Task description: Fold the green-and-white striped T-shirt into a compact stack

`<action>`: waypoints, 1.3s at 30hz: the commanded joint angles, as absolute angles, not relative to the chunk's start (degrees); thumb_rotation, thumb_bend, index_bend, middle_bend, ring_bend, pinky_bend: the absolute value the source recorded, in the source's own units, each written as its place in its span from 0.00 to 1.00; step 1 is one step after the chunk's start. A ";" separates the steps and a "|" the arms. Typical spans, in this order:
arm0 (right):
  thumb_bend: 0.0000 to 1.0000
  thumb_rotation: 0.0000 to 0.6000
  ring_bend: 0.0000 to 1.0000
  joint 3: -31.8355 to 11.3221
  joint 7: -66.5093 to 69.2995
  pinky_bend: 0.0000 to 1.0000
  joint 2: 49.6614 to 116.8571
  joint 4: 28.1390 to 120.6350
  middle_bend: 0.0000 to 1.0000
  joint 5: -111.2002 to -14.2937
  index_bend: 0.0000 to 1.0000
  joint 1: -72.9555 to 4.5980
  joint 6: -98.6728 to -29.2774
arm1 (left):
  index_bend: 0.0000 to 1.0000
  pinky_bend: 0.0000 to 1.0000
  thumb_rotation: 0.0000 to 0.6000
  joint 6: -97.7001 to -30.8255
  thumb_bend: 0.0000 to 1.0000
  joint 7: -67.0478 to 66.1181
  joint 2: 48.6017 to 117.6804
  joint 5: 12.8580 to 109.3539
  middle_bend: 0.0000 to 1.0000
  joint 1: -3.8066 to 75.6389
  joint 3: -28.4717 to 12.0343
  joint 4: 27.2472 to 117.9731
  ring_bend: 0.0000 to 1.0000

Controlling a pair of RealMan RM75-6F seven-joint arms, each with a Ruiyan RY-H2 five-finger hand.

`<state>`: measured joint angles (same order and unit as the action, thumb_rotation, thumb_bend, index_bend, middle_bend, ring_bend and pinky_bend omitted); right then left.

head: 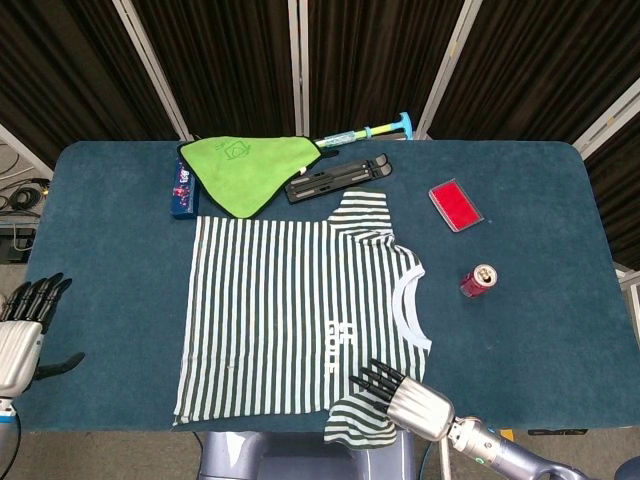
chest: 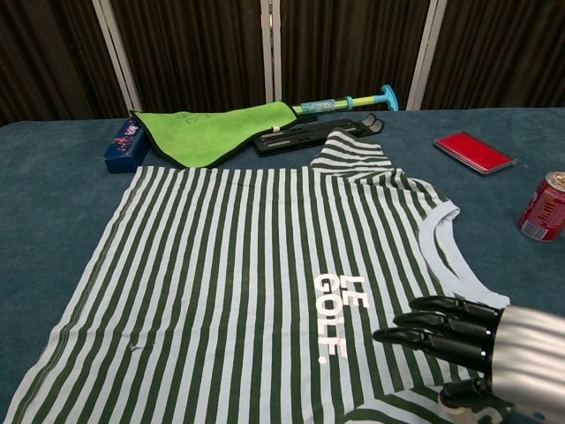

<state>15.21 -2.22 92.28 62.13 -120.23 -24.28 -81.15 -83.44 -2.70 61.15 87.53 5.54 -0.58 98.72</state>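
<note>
The green-and-white striped T-shirt (head: 290, 310) lies spread flat on the blue table (head: 530, 330), collar to the right, with white lettering on the chest. One sleeve points to the far side; the other hangs over the near table edge. My right hand (head: 405, 402) hovers over that near sleeve, fingers (chest: 433, 327) stretched out flat and close together above the cloth, thumb low beside the sleeve. It holds nothing that I can see. My left hand (head: 25, 330) waits over the table's left edge, fingers spread and empty; the chest view does not show it.
A bright green cloth (head: 245, 165), a blue box (head: 182, 188), a black folding tool (head: 338, 178) and a teal-handled pump (head: 370, 130) lie along the far edge. A red case (head: 456, 204) and a red can (head: 478, 281) sit right of the shirt.
</note>
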 commanded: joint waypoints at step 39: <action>0.43 1.00 0.00 15.32 7.53 0.00 94.36 57.96 0.00 -116.83 0.72 -22.74 -87.03 | 0.47 0.00 1.00 -85.11 0.13 17.56 86.40 116.92 0.00 13.39 15.95 58.73 0.00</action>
<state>15.32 7.47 94.33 58.05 -116.85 -22.76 -86.98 -84.77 17.20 85.91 116.57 13.64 15.43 59.41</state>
